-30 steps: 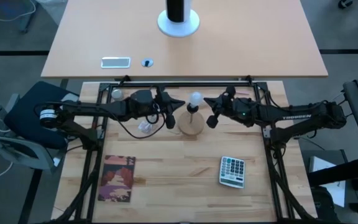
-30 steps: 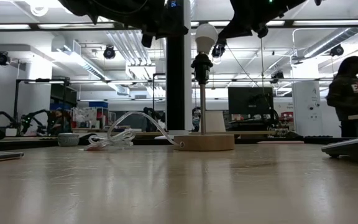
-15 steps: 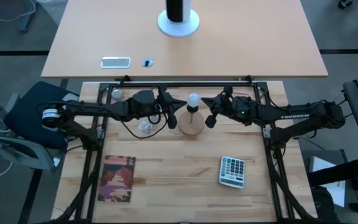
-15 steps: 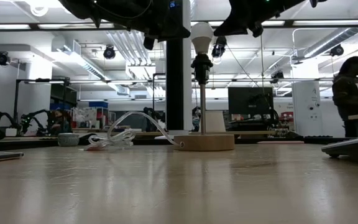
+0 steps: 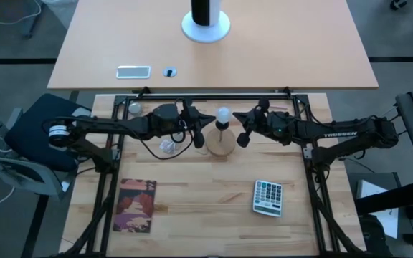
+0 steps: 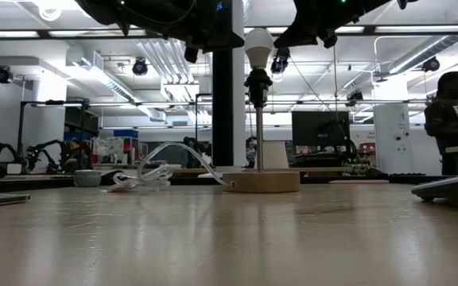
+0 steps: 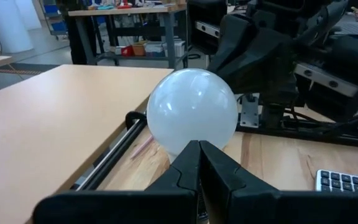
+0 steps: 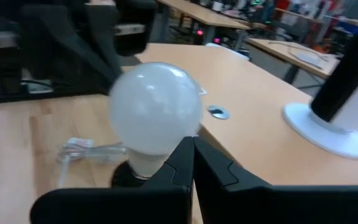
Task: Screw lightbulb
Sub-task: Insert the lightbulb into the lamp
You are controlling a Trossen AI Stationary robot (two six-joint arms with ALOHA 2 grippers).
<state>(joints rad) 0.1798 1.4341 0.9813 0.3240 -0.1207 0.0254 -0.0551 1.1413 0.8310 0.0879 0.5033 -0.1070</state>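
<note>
The frosted white lightbulb (image 5: 224,115) sits upright in the black socket (image 6: 258,79) of a thin lamp stand. The stand rises from a round wooden base (image 5: 221,145) near the table's middle. My left gripper (image 5: 206,120) hangs level at bulb height on the bulb's left, fingers shut; in the left wrist view its tips (image 7: 198,149) lie just before the bulb (image 7: 191,112). My right gripper (image 5: 237,118) mirrors it from the right, also shut, its tips (image 8: 189,146) close beside the bulb (image 8: 156,109). My left gripper's shut fingertips stand level beside the bulb's left side; I cannot tell whether they touch it. My right gripper's shut fingertips stand level right at the bulb's right side (image 5: 230,115); I cannot tell whether they touch it either.
A coiled clear power cord lies left of the wooden base. A calculator (image 5: 268,197) lies near right, a printed booklet (image 5: 135,206) near left, a small grey cup (image 5: 134,109) far left. A person (image 6: 450,111) stands in the room beyond.
The bulb leaned toward the right gripper a second ago and now stands upright in the socket, its top shifted slightly left. Both grippers have stayed shut and almost still beside it.
</note>
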